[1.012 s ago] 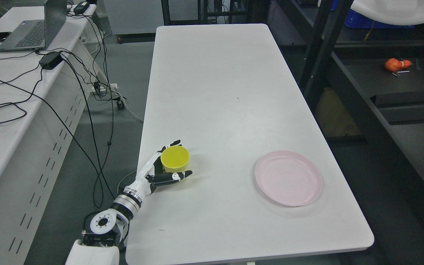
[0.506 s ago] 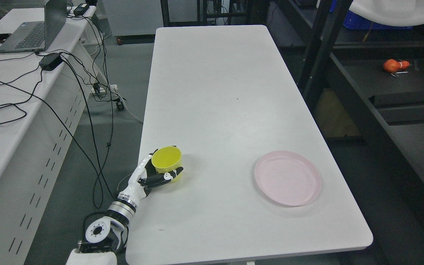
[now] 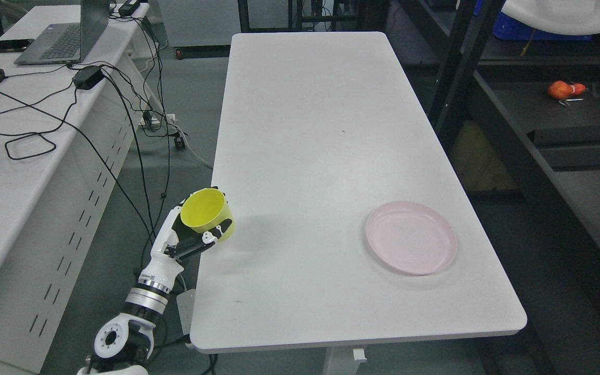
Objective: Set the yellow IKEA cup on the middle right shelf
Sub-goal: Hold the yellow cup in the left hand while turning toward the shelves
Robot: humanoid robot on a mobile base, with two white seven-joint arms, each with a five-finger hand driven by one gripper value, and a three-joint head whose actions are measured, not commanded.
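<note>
The yellow cup [image 3: 207, 212] is in my left hand [image 3: 191, 235], lifted off the white table [image 3: 321, 130] and tilted, over the table's left edge. My fingers [image 3: 211, 239] wrap around its side, with its open mouth facing up and to the left. The left arm comes in from the lower left. The dark shelf unit [image 3: 534, 120] stands to the right of the table. My right hand is out of view.
A pink plate [image 3: 411, 244] lies on the table's near right part. An orange object [image 3: 560, 89] lies on a shelf at the right. A desk [image 3: 13, 130] with a laptop [image 3: 65, 39] and several cables stands at the left.
My left hand has lifted the cup off the table and carried it left and up, past the table's edge. The camera view has also shifted somewhat.
</note>
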